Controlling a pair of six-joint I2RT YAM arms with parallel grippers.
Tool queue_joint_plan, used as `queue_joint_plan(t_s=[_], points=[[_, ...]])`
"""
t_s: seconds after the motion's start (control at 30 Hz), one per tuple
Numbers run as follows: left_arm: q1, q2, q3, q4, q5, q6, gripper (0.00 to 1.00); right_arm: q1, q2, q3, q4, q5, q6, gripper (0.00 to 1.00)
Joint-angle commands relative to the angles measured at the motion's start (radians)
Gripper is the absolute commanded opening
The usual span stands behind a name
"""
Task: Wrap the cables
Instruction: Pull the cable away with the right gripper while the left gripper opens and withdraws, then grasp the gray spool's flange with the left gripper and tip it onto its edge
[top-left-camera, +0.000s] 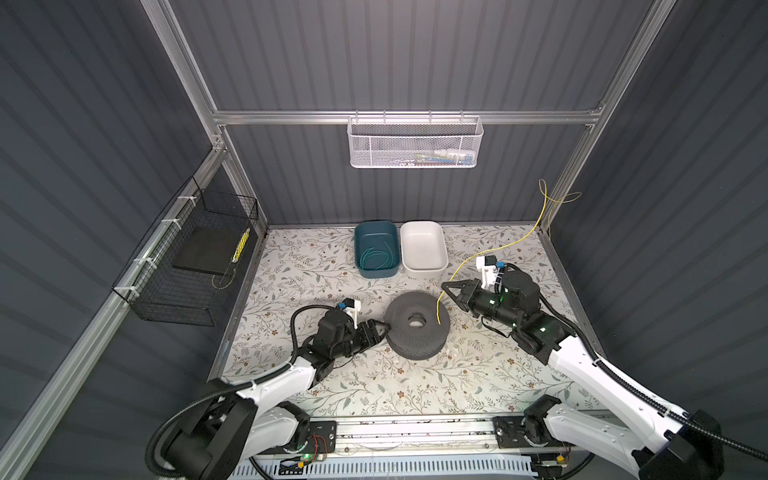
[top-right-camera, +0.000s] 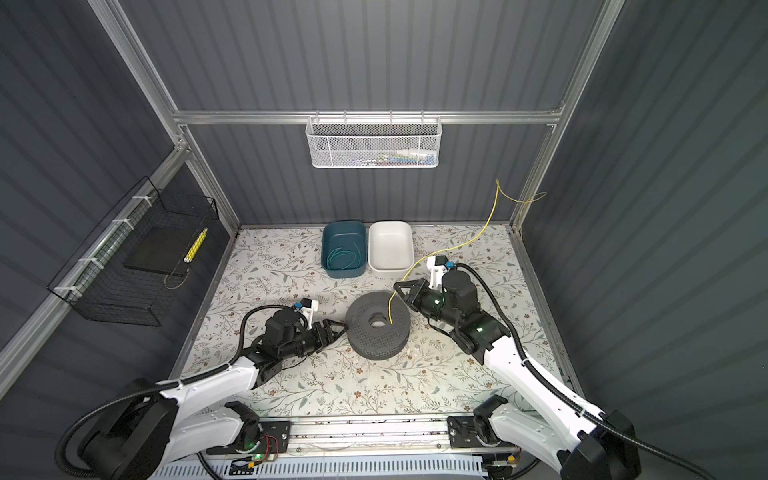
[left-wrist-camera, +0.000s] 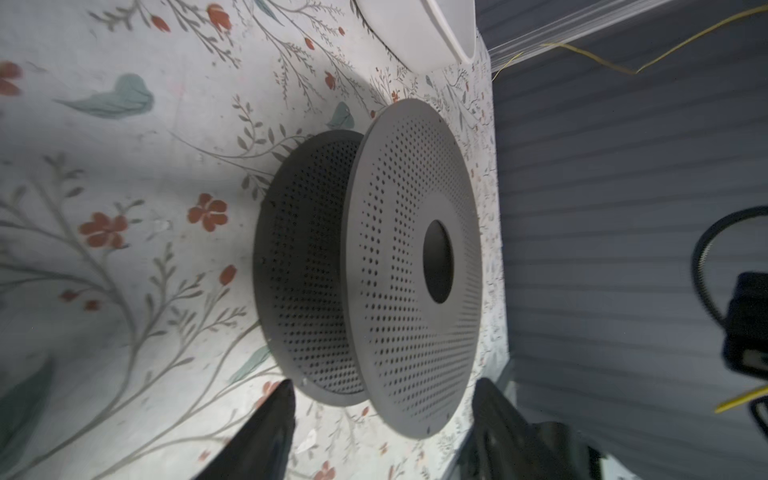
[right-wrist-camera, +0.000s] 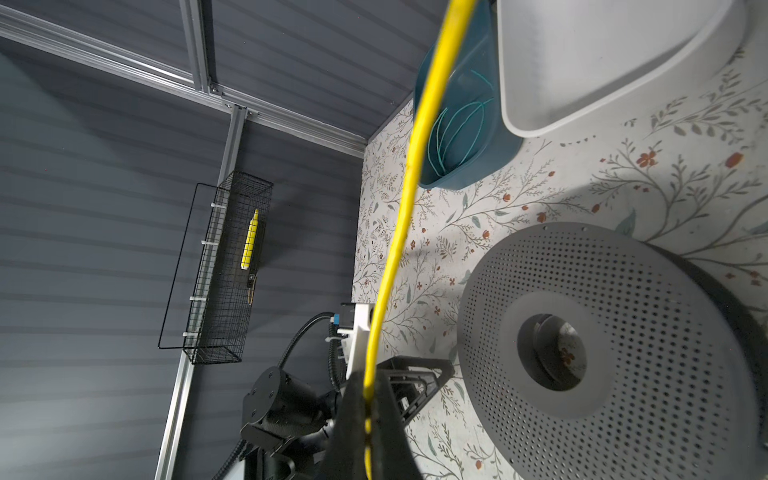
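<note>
While right gripper (top-left-camera: 444, 286) pinches yellow cable (right-wrist-camera: 398, 232), left gripper (top-left-camera: 384, 328) gapes beside spool (top-left-camera: 399, 320).
Risk: springy end may flick off unheld spool.

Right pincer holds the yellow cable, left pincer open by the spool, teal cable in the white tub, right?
No: the teal cable lies in the teal tub, not the white tub; both top views show it. The rest holds: right pincer grips the yellow cable, left pincer open by the spool.
</note>
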Motion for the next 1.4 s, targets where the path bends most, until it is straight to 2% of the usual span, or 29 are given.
queue_joint_plan(t_s=[0.0, 0.17, 0.3, 0.43, 0.5, 0.67, 0.77, 0.87, 0.97, 1.07, 1.17, 1.23, 1.27, 1.37], points=[[0.008, 0.07, 0.011, 0.181, 0.112, -0.041, 0.65, -0.007, -0.002, 0.003, 0.022, -0.003, -0.001, 0.0], [0.01, 0.139, 0.039, 0.193, 0.11, -0.014, 0.61, -0.007, -0.007, 0.001, 0.024, -0.006, 0.005, 0.0], [0.009, 0.197, 0.049, 0.242, 0.109, -0.01, 0.53, -0.007, -0.008, 0.002, 0.019, -0.011, 0.005, 0.0], [0.01, 0.323, 0.032, 0.453, 0.19, -0.046, 0.5, -0.007, -0.008, 0.006, 0.02, -0.013, 0.007, 0.0], [0.009, 0.407, 0.004, 0.635, 0.211, -0.112, 0.45, -0.007, -0.009, 0.005, 0.019, -0.012, 0.005, 0.0], [0.01, 0.641, -0.027, 1.022, 0.215, -0.262, 0.14, -0.007, -0.014, 0.005, 0.012, -0.012, 0.002, 0.0], [0.01, 0.698, -0.019, 1.029, 0.217, -0.278, 0.01, -0.007, -0.017, 0.011, 0.002, -0.013, -0.001, 0.0], [0.012, 0.663, -0.041, 1.017, 0.194, -0.265, 0.0, -0.007, -0.022, 0.014, -0.003, -0.012, -0.005, 0.0], [0.011, 0.595, -0.041, 0.939, 0.181, -0.258, 0.0, -0.008, -0.019, 0.016, -0.005, -0.009, -0.007, 0.0], [0.011, 0.465, -0.027, 0.739, 0.154, -0.199, 0.0, -0.01, -0.012, 0.02, 0.003, -0.012, -0.004, 0.0], [0.011, 0.249, 0.04, 0.315, 0.082, -0.074, 0.0, -0.01, -0.004, 0.031, 0.001, -0.013, -0.007, 0.0], [0.003, 0.094, 0.138, -0.071, -0.022, 0.058, 0.0, -0.01, -0.002, 0.035, -0.001, -0.013, -0.008, 0.0], [-0.003, 0.025, 0.2, -0.263, -0.114, 0.116, 0.0, -0.011, -0.001, 0.036, 0.0, -0.012, -0.009, 0.0], [-0.007, -0.088, 0.343, -0.57, -0.268, 0.197, 0.0, -0.012, -0.002, 0.035, 0.012, -0.006, -0.005, 0.0]])
